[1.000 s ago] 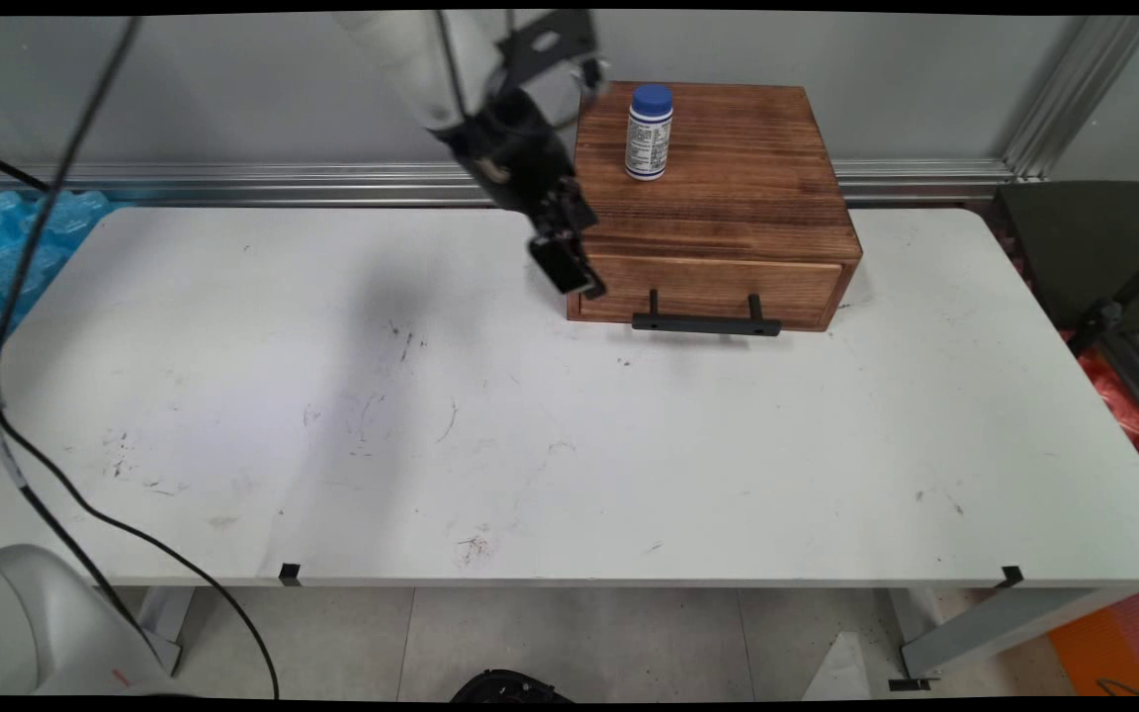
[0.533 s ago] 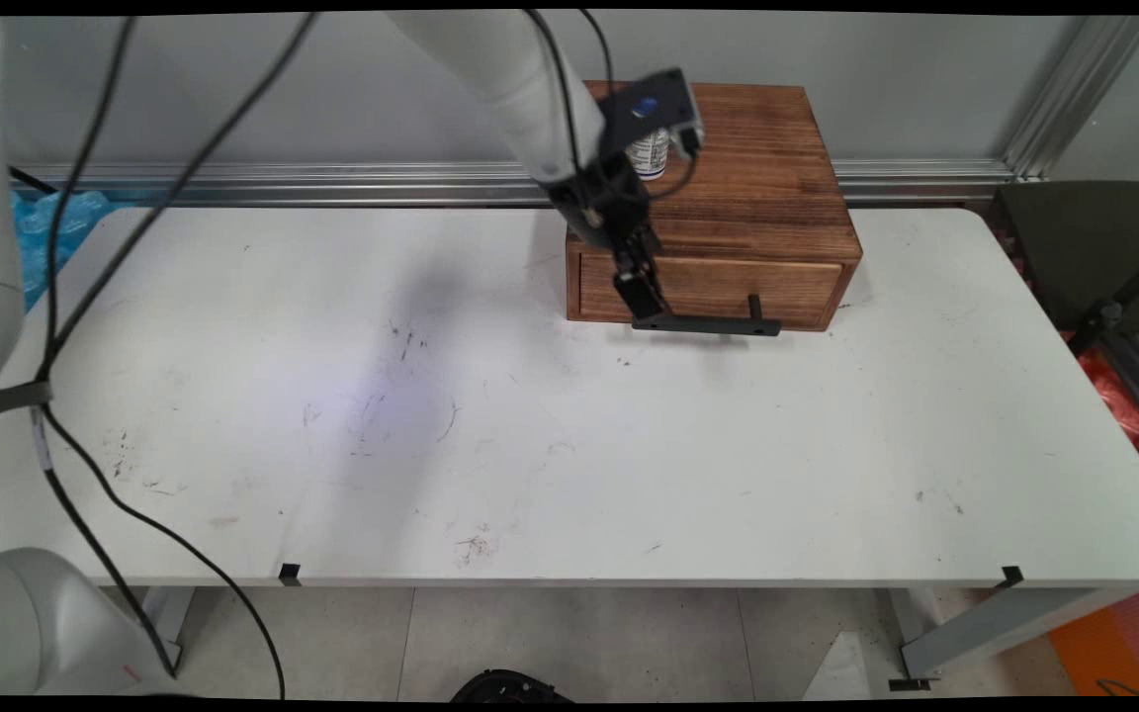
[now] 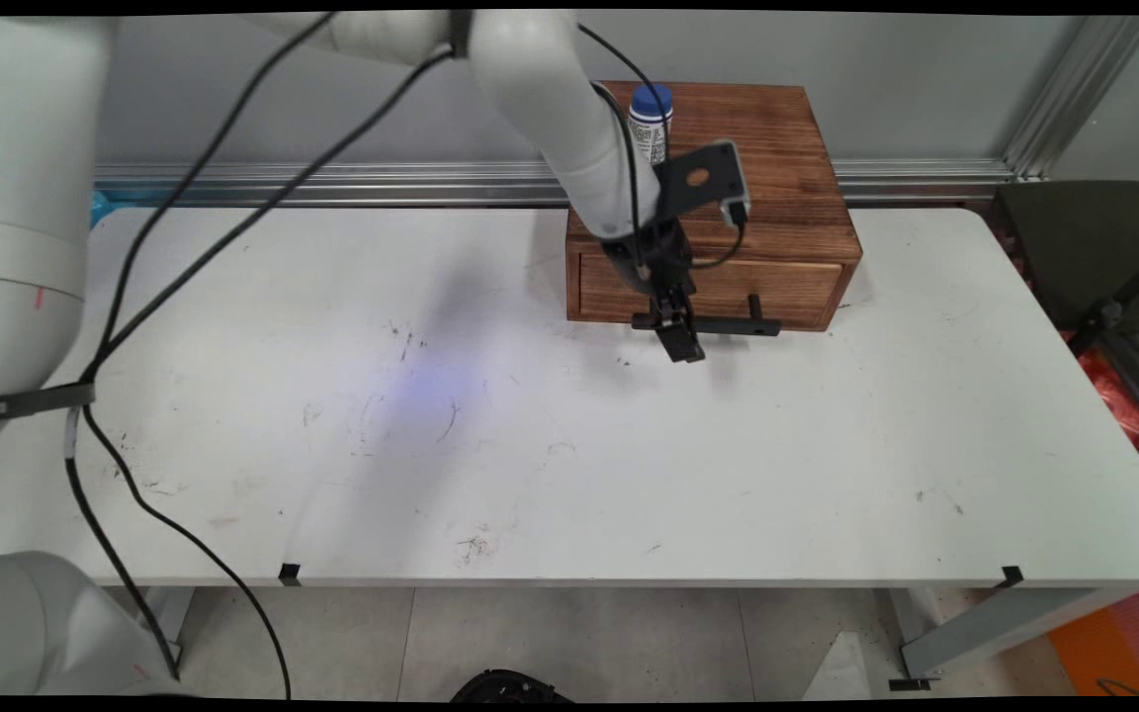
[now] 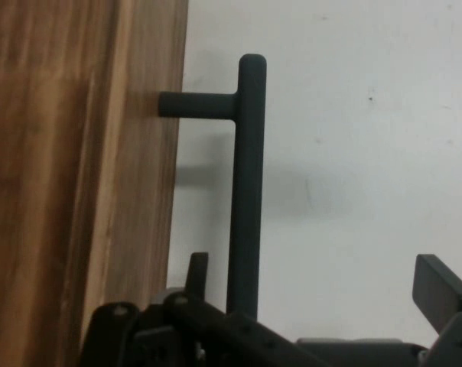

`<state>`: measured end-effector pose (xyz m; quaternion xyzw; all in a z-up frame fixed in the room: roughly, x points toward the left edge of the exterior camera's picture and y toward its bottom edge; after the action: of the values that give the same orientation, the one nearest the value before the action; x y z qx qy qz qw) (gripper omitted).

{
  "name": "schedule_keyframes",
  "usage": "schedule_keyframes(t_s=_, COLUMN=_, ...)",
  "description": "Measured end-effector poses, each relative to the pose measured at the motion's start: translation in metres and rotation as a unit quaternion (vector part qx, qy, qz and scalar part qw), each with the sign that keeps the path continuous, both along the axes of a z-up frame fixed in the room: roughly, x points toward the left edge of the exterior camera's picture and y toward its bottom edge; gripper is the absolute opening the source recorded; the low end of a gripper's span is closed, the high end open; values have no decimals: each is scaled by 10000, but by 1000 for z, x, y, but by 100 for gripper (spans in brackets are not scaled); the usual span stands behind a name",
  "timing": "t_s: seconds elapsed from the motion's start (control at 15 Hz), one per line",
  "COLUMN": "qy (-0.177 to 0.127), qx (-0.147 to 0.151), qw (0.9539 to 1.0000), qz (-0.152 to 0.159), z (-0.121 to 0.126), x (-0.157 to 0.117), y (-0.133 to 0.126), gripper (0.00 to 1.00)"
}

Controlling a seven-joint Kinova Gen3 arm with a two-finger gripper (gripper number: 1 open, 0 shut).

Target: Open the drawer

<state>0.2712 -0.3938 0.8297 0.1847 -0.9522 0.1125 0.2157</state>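
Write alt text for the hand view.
An open black gripper straddles the dark bar handle of a wooden drawer, one finger on each side of the bar. The white table lies behind.

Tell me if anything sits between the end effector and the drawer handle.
Nothing visible does. The open end effector straddles the black drawer handle, one finger on each side, on the wooden box.
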Motion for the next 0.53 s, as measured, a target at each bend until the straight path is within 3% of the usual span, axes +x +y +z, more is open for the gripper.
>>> schedule_keyframes(t_s=0.53, qy=-101, qx=38, qw=9999, qz=-90, z=-38, x=-28, y=-16, gripper=100)
